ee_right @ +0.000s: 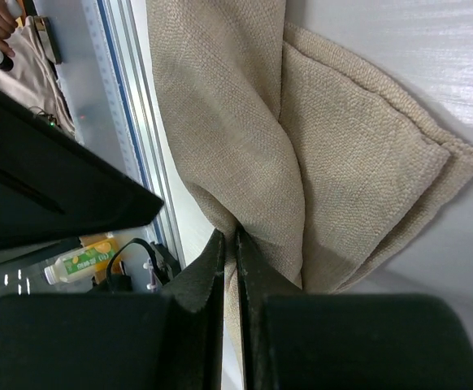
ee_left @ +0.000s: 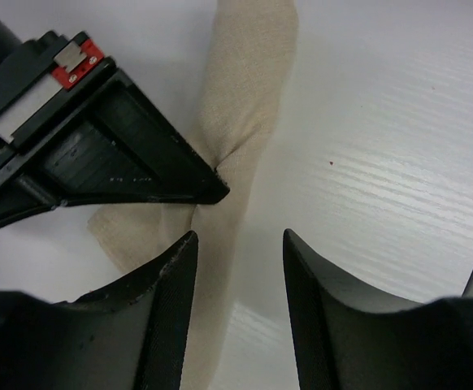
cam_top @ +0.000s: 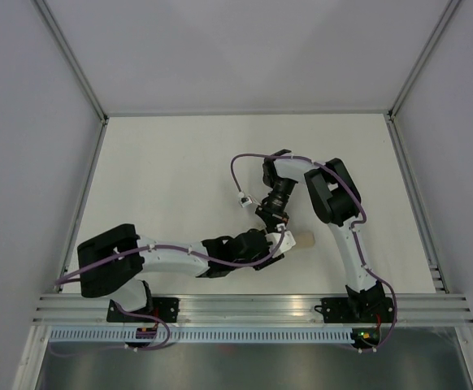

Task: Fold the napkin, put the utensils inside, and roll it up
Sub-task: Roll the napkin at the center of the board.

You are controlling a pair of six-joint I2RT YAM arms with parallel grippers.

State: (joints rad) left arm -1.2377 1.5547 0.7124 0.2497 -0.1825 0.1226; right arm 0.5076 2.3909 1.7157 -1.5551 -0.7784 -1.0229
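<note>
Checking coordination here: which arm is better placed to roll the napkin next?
Likely right: the right gripper is shut on the napkin; the left gripper hangs open over it, gripping nothing.

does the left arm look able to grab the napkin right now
Probably yes. The left gripper is open just above the napkin, the cloth running through the gap beside one finger. The right gripper, shut on the napkin just ahead, crowds the spot but leaves that stretch bare.

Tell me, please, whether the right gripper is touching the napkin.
Touching. In the right wrist view, the right gripper pinches a fold of the napkin between its nearly closed fingertips, and the cloth puckers there.
</note>
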